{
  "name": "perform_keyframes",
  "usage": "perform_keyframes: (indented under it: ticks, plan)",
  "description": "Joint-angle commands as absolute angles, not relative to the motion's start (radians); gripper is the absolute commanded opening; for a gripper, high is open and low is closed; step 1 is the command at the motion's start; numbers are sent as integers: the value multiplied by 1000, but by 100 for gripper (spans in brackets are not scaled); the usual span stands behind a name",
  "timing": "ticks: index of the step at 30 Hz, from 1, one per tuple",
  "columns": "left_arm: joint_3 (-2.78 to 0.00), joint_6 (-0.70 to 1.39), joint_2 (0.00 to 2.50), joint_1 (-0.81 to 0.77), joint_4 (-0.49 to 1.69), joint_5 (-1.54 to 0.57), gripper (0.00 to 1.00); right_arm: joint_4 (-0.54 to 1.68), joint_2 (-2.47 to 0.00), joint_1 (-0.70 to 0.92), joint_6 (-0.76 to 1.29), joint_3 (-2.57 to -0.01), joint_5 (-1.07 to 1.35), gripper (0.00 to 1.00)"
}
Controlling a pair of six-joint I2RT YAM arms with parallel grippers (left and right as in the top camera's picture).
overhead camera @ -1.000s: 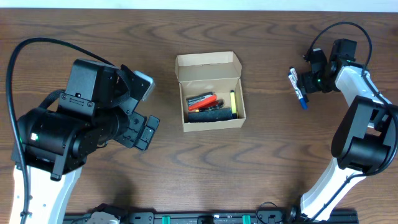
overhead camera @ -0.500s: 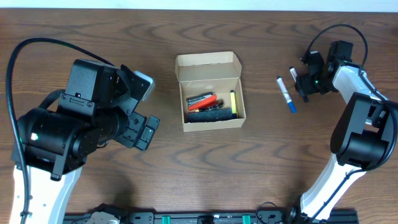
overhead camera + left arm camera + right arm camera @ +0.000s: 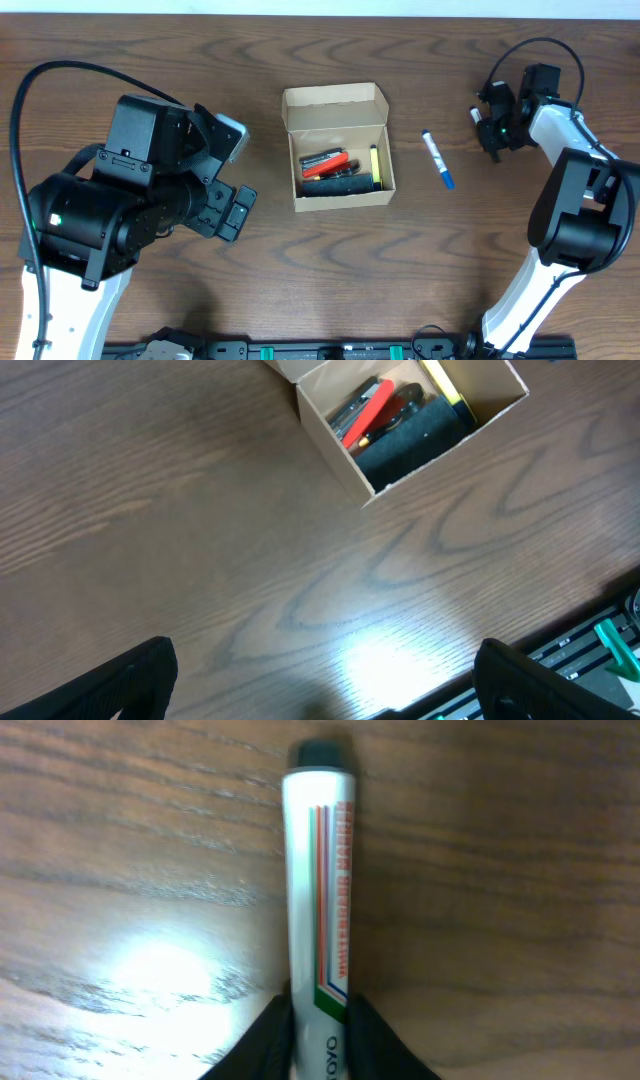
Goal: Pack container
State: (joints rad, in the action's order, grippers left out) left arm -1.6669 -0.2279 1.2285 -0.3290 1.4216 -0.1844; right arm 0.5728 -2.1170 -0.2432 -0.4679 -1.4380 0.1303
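The container [image 3: 335, 150], a tan cardboard box with its flap lid open at the back, sits mid-table. It holds a red marker [image 3: 325, 159], a yellow marker [image 3: 374, 166] and a black item [image 3: 335, 184]; it also shows in the left wrist view as container [image 3: 495, 395]. My right gripper [image 3: 488, 124] is at the far right, shut on a white marker with a black cap [image 3: 320, 870], whose barrel is pinched between the fingertips of right gripper [image 3: 325, 1040]. A blue-capped marker [image 3: 436, 158] lies loose between box and gripper. My left gripper [image 3: 240, 178] hangs open left of the box, left gripper [image 3: 320, 690] empty.
The brown wooden table's front edge [image 3: 600, 615] runs near my left gripper, with a rail and cables below it. The bulky left arm [image 3: 110, 210] fills the left side. The right arm [image 3: 580, 220] stands along the right edge.
The blue-capped marker has slid left across the table, away from my right gripper. The right gripper has closed on the white marker. The left arm has not moved.
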Motion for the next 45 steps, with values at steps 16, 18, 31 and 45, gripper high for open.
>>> perform_keyframes:
  ticks: [16,18,31,45]
  plan:
    - [-1664,-216,1228,-327,1425,-192,95,751,-1962,-196,-236,-1568,252,1]
    - [-1664,-216,1228,-327,1425,-192,95,788,-1911,-162,-215,-1594,255,1]
    - [-1664,-216,1228,-327,1425,-192,95,839,-1720,239,-548,-1614,337,1]
    - [-1664,-216,1228,-327,1425,-192,95,1015,-1902,481,-1249,-1613,358,1]
